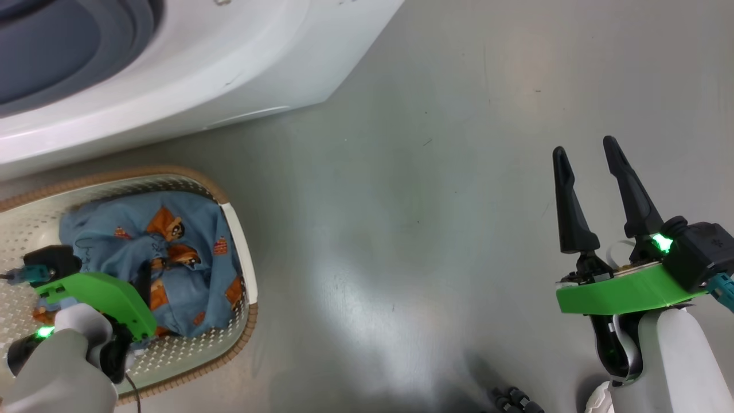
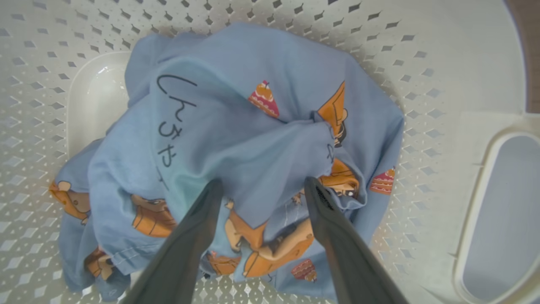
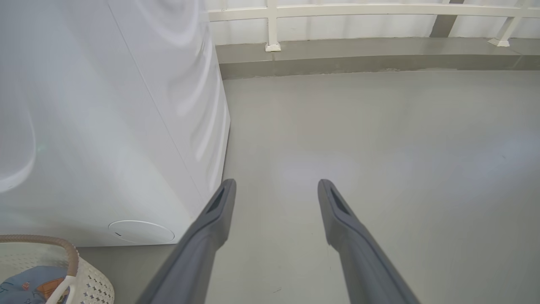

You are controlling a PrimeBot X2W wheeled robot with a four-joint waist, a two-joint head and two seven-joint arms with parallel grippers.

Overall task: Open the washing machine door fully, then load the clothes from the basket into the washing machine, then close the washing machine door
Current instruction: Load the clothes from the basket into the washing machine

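The clothes (image 2: 236, 126), light blue fabric with orange cartoon patches, lie bunched in the cream perforated basket (image 1: 243, 269). My left gripper (image 2: 262, 185) is down inside the basket, open, its fingertips resting either side of a raised fold of the fabric. In the head view that left gripper (image 1: 143, 278) sits over the clothes (image 1: 189, 258) at lower left. The white washing machine (image 1: 218, 74) stands just beyond the basket, its grey-blue ring (image 1: 69, 51) at top left. The washing machine door is partly in view. My right gripper (image 1: 585, 148) hovers open over bare floor.
In the right wrist view the washing machine's side (image 3: 105, 126) with its round cap (image 3: 141, 231) is on the left, and the basket's corner (image 3: 76, 261) is at lower left. A white railing (image 3: 270, 17) and low kerb run along the back. Grey floor spreads to the right.
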